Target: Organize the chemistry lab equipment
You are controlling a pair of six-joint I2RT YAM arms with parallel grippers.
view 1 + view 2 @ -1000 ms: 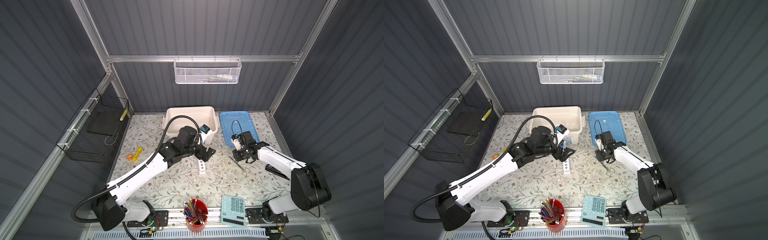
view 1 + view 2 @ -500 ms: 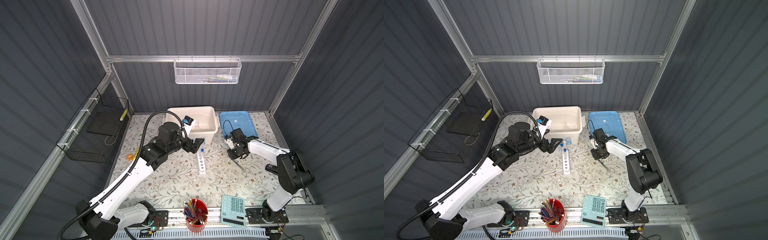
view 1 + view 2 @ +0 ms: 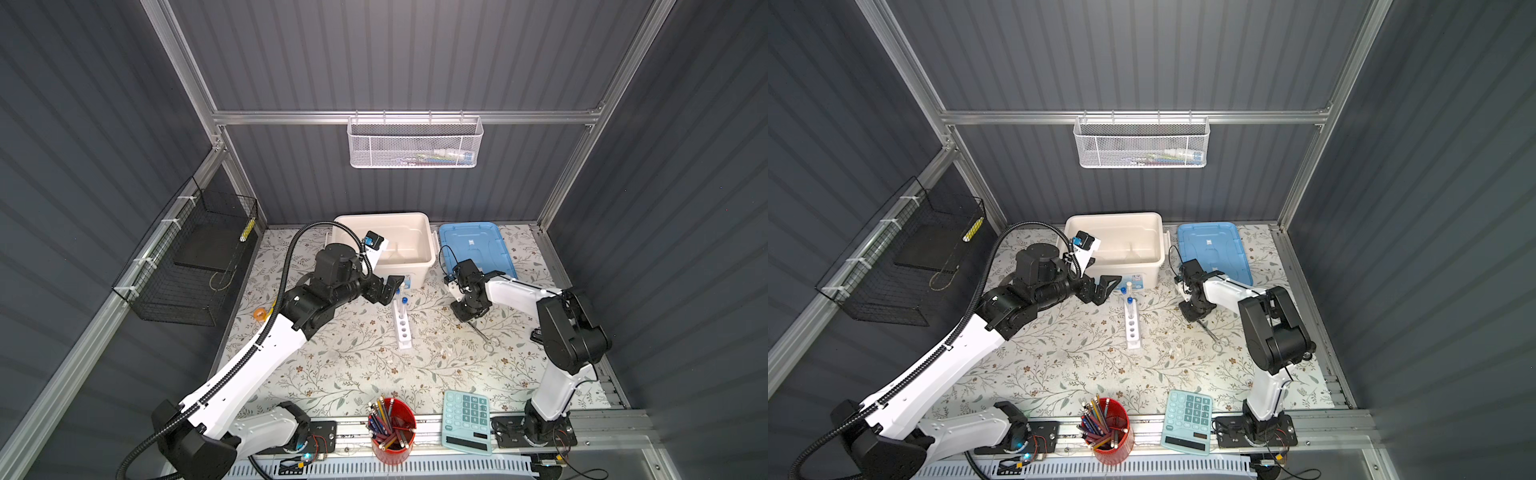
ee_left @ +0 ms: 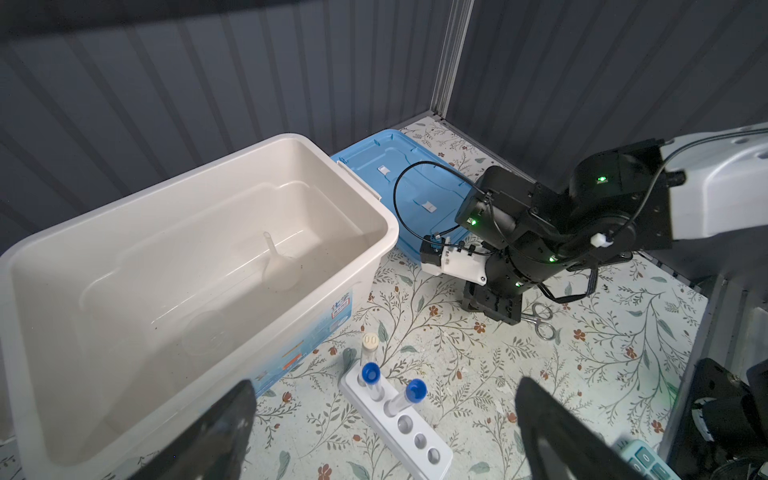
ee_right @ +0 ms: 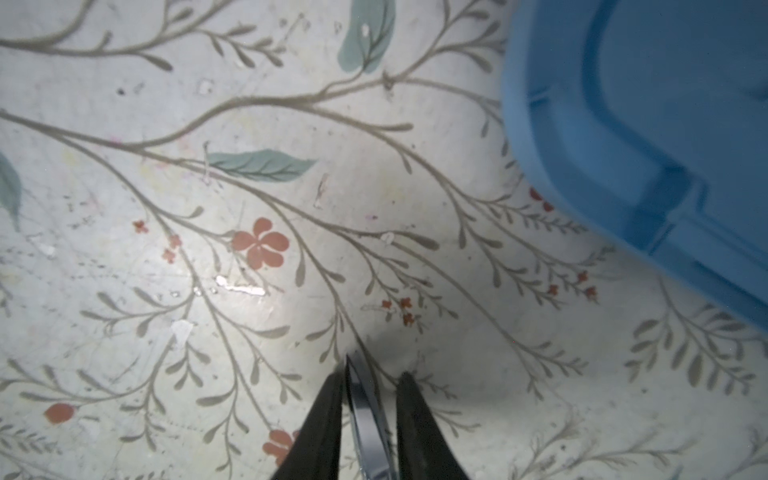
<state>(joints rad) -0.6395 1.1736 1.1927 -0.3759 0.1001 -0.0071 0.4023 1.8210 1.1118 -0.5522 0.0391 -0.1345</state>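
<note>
Right gripper (image 5: 370,378) is low at the floral-print counter (image 3: 353,365). Its jaws are narrowed around the tip of the thin silver scissors-like tool (image 3: 482,333), which lies flat. Whether they clamp it, cannot tell. Left gripper (image 3: 390,289): jaws wide, empty, held much higher than the narrow white rack (image 3: 402,328) holding two clear blue-capped test tubes (image 4: 372,376).

Risk: a hold this near the tip may let the tool swing or slip on lifting. The left jaws could knock the tubes.

Floral tbl (image 3: 353,365): bin (image 3: 409,272), lid (image 3: 478,245), rack (image 3: 403,332), scissors tool (image 3: 484,334), calc (image 3: 465,419).
</note>
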